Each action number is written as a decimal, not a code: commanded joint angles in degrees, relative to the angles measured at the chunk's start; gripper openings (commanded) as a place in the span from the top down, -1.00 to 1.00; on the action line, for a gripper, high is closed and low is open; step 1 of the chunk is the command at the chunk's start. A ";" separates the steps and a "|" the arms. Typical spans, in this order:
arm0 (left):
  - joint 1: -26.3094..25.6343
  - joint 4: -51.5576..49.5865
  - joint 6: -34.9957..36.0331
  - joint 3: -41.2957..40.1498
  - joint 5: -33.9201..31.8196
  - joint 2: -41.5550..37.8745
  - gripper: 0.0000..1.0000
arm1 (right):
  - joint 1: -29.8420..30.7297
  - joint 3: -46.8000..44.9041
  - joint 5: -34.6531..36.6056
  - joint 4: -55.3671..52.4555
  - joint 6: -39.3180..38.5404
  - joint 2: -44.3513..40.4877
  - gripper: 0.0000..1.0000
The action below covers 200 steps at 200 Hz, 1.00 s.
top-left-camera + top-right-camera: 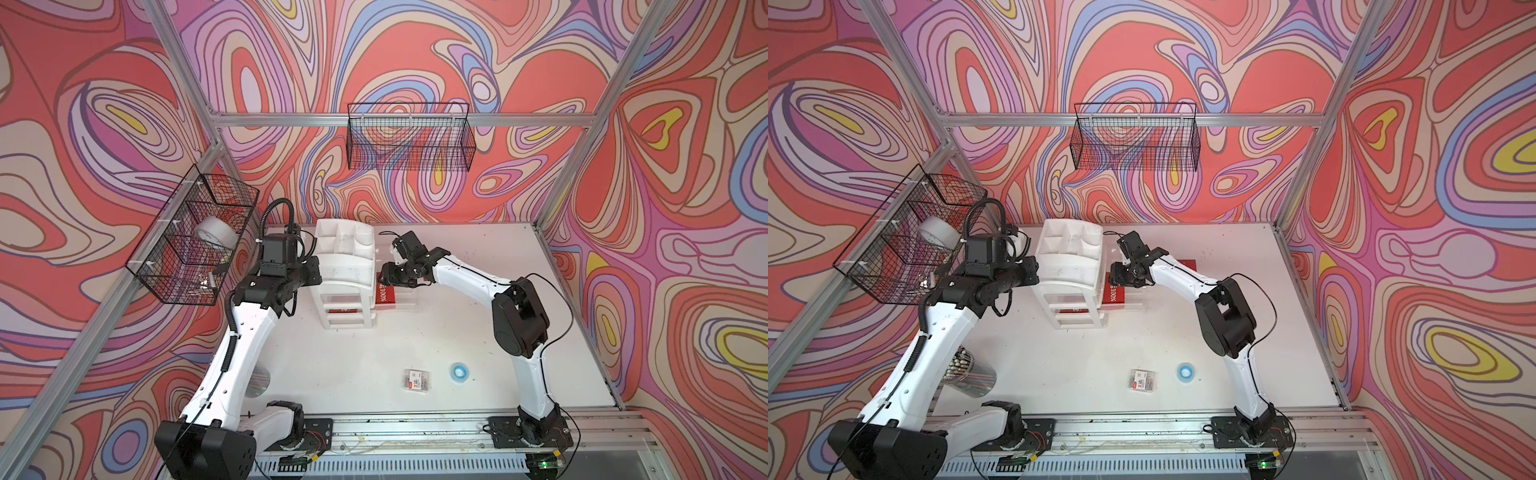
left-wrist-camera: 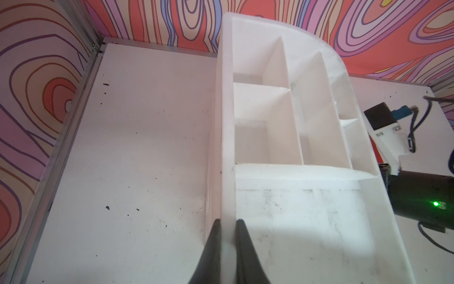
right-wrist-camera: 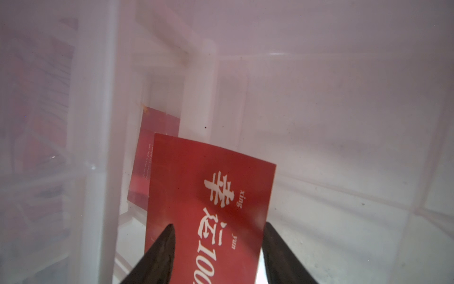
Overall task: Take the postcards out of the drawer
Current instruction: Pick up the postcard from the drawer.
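Swirling pink-and-orange printed walls surround a white desk (image 1: 353,357), where a white drawer organizer (image 1: 347,266) stands toward the back. On its upper side wall the left claw (image 2: 227,222) is closed, with the dark fingers pinching the white rim. A clear drawer (image 1: 1136,306) sits at the organizer's side nearest the right arm. The 100% postcard (image 3: 208,186), red with white lettering, is over the drawer's floor.

The right claw (image 3: 219,225) has its fingers spread, one at each long edge of that card; whether they actually squeeze it I cannot tell. A second postcard (image 3: 158,127) lies just behind, partly seen through translucent plastic. Past the right arm a red card edge (image 1: 1187,264) shows on the desk. Near the front lie a small clear packet (image 1: 417,379) and a small blue roll (image 1: 458,370) — both well apart from the organizer.
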 commanded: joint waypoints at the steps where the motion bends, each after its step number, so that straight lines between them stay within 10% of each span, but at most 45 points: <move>1: 0.44 -2.30 0.22 -1.20 -0.98 0.56 1.00 | 0.66 -1.49 -3.63 2.27 -0.42 -1.76 -0.11; 200: 0.44 -3.06 0.27 -0.57 -2.00 -0.08 1.00 | 0.62 -7.81 -6.74 5.97 0.46 -7.07 0.48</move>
